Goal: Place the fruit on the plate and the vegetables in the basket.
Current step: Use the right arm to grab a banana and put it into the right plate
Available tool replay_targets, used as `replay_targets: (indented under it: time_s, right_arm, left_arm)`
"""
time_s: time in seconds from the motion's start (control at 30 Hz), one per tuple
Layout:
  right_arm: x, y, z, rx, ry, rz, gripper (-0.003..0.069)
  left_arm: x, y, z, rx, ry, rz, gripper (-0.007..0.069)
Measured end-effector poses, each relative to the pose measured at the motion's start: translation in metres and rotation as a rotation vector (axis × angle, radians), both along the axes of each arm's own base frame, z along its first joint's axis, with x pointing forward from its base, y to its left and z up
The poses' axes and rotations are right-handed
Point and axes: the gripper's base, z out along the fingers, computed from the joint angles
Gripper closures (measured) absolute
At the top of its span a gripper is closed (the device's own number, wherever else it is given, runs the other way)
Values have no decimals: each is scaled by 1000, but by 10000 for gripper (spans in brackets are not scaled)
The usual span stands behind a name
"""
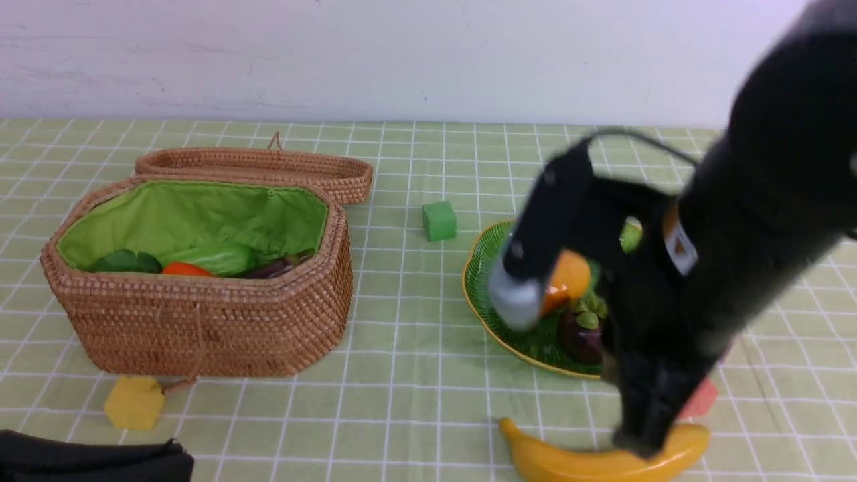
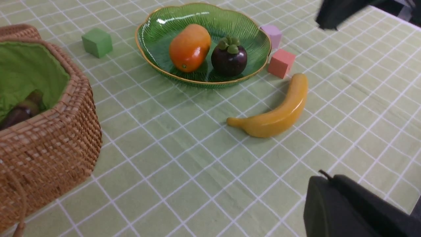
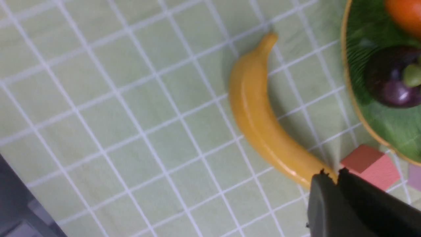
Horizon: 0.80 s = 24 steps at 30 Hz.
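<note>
Two fruits, mango [image 2: 189, 47] and mangosteen [image 2: 229, 59], sit on the plate [image 2: 164, 29]; the banana [image 2: 274, 112] lies on the surface near its front edge, beside a pink cube [image 2: 280, 62]. Right gripper [image 1: 639, 438] hovers blurred over the banana, state unclear. Vegetables [image 1: 201, 262] fill the basket [image 1: 201, 321].

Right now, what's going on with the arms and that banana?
Right gripper high over banana, grip unclear. Left gripper idle. Banana not yet on plate. Pink cube sits close.
</note>
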Motion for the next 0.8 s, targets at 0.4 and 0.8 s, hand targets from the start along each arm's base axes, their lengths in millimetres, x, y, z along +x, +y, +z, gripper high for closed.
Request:
replay_targets:
  time_s: [0.4, 0.8]
  right_arm:
    - [27, -13, -106, -88, -7, 124, 83]
    - [46, -3, -147, -124, 6, 227, 125]
  left_arm:
    - [0, 0, 0, -1, 3, -2, 635]
    - [0, 0, -1, 6, 5, -2, 634]
